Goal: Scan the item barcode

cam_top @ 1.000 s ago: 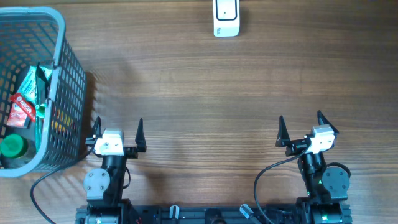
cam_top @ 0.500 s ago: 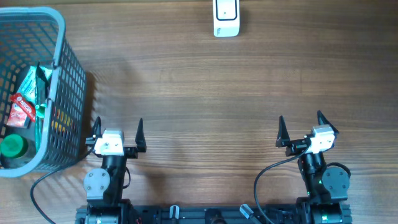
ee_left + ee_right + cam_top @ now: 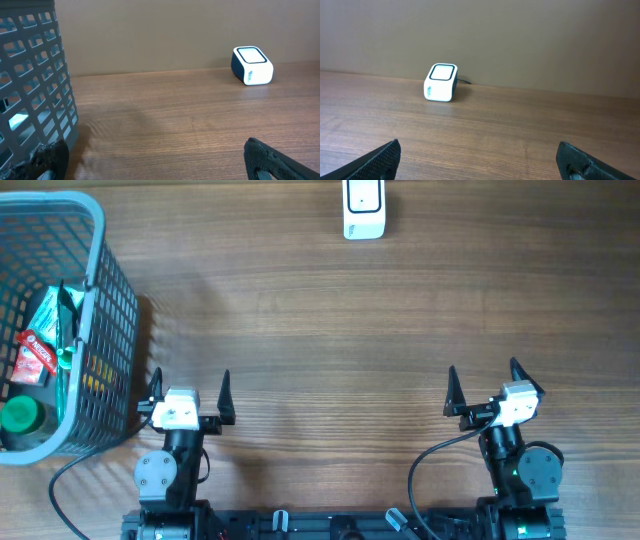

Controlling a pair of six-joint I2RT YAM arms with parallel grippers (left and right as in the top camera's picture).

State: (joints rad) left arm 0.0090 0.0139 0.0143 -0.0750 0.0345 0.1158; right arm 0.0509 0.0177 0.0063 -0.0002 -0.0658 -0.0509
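The grey mesh basket stands at the left edge of the wooden surface, upright, its open top facing the overhead camera. Inside it, against the left side, I see a green-capped bottle at the near end, a red-labelled packet beyond it and a green packet leaning along the middle. Something yellow shows through the right wall, but I cannot tell what it is, and no barcode is readable on any of them. The white scanner sits at the far edge of the surface, right of centre, well apart from the basket, with its window facing up. My left gripper is spread wide and holds nothing; its left finger is just beside the basket's near right corner, so that side is tight. My right gripper is equally wide and empty, over bare wood. Between both grippers and the scanner lies a broad stretch of bare surface.
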